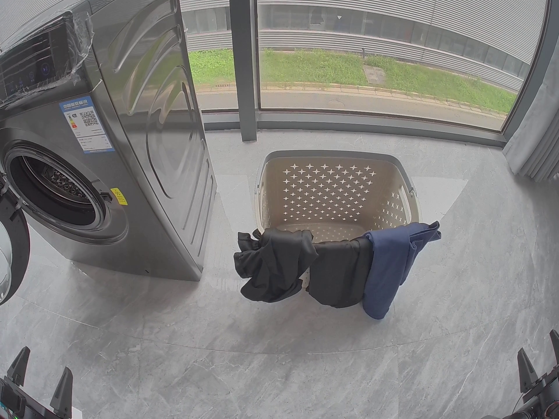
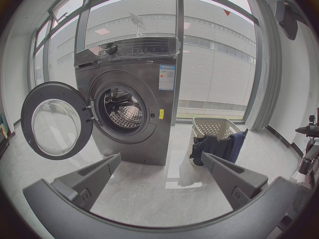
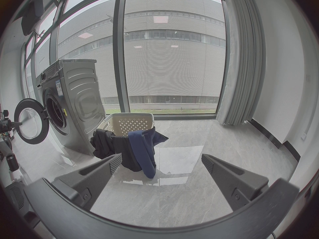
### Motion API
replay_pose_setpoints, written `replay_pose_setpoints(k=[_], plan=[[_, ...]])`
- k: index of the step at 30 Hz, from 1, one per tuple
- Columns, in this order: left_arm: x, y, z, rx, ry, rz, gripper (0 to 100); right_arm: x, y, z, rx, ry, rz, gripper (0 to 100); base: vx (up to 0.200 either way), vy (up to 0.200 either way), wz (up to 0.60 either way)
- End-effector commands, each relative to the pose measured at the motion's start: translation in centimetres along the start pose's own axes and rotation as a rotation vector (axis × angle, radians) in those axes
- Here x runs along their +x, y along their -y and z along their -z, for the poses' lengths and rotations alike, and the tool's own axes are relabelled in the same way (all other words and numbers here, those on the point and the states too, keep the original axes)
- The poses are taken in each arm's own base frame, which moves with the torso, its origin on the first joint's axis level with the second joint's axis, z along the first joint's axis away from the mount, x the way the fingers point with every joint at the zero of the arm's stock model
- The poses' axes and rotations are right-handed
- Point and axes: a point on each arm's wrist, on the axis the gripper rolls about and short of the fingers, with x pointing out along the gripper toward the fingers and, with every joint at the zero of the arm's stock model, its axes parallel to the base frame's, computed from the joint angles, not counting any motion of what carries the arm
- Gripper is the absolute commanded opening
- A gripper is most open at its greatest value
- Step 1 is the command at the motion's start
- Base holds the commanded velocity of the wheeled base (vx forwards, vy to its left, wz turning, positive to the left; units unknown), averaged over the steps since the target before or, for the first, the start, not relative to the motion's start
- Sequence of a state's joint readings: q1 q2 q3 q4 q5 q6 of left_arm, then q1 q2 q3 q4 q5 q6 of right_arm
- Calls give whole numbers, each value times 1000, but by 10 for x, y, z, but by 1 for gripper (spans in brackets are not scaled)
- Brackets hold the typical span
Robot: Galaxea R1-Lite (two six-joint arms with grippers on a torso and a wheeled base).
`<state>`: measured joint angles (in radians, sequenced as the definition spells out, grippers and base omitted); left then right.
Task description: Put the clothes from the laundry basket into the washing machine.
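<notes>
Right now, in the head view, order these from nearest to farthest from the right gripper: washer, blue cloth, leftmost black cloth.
1. Blue cloth: over the basket rim, right.
2. Leftmost black cloth: same rim, left.
3. Washer: far left.

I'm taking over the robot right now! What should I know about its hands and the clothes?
Left gripper: open, empty, facing the washing machine.
Right gripper: open, empty, facing the laundry basket.
The basket stands on the floor beside the machine. A black garment, a dark grey garment and a blue garment hang over its near rim.
The machine's door is open, with no clothes visible in the drum.
Done: nothing loaded yet. Left: all three garments.
</notes>
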<state>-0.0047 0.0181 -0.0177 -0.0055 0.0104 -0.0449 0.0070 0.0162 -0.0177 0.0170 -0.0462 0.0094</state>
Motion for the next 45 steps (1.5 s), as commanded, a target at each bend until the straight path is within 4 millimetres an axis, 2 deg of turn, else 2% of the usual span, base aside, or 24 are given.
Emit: replay_pose_setpoints(k=[1, 27, 37, 45], plan=[[0, 0, 5, -1, -2, 0, 100, 0, 0, 4, 0, 3, -1, 100, 0, 0, 0], [0, 0, 5, -1, -2, 0, 100, 0, 0, 4, 0, 3, 1, 100, 0, 0, 0], [0, 0, 5, -1, -2, 0, 100, 0, 0, 4, 0, 3, 1, 100, 0, -200, 0], [0, 0, 5, -1, -2, 0, 100, 0, 0, 4, 0, 3, 1, 100, 0, 0, 0]])
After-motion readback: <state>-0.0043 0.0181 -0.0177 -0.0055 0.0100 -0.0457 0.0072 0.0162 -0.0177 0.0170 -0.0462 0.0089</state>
